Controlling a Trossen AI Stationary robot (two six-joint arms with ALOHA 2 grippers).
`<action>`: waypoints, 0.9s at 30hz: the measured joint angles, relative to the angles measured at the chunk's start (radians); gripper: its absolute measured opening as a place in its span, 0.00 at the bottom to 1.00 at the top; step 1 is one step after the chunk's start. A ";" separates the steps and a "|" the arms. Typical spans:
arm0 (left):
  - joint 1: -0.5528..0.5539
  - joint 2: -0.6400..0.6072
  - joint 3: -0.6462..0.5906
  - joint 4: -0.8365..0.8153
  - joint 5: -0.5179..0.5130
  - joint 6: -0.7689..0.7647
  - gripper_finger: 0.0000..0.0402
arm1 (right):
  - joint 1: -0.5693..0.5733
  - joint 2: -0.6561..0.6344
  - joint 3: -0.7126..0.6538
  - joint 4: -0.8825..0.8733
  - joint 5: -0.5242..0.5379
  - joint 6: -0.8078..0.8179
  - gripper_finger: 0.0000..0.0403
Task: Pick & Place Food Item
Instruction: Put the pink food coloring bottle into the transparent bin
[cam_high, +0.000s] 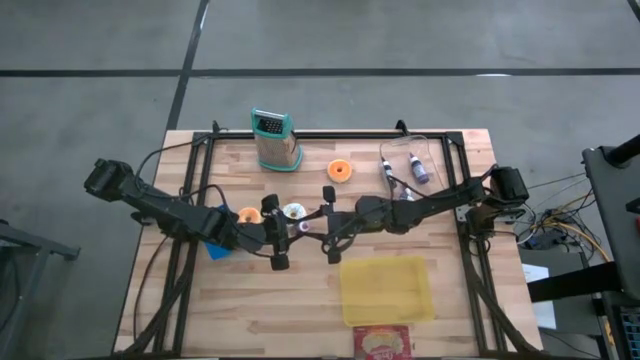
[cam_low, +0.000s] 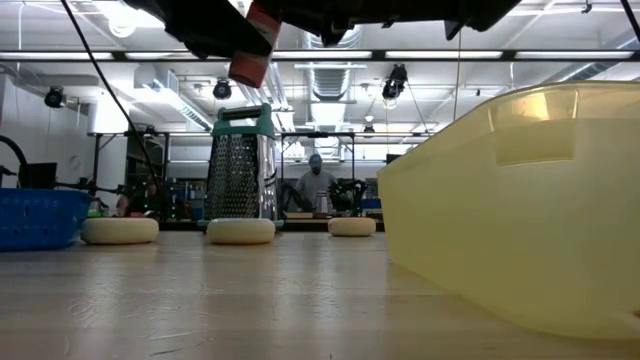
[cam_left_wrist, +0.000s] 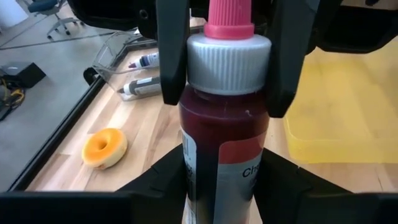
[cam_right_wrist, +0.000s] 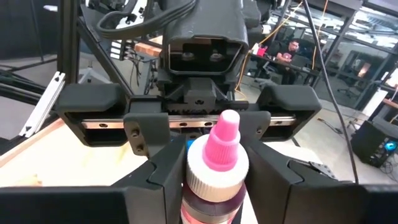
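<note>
A bottle of dark red liquid, with a ribbed white cap and a pink nozzle, hangs above the middle of the table. Both grippers are shut on it. My left gripper reaches in from the table's left and my right gripper from the right, so they face each other. In the right wrist view the nozzle stands up between my right fingers, with the left gripper's body behind it. The low view shows only the bottle's lower end under the arms. My left gripper pinches the bottle's body between its two fingers, below the cap. It comes in from the table's left, slanting slightly down. The bottle stands roughly upright, nozzle up, clear of the table. My right gripper has its two fingers on opposite sides of the white cap. It comes in level from the table's right. The bottle's body hangs below these fingers.
A yellow bin lies near the front right, with a red packet at the front edge. A grater stands at the far side and a blue basket on the left. Donuts and a clear box of tubes are also on the table.
</note>
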 joint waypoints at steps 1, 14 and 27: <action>0.000 0.000 0.000 0.004 0.000 -0.002 0.39 | 0.000 0.000 0.000 0.002 0.000 0.000 0.34; 0.000 0.000 0.000 0.009 0.017 0.005 0.67 | 0.000 0.000 -0.001 -0.006 0.004 0.000 0.33; -0.001 0.001 0.000 0.023 0.044 -0.053 0.72 | 0.000 0.000 -0.001 -0.009 0.007 -0.001 0.30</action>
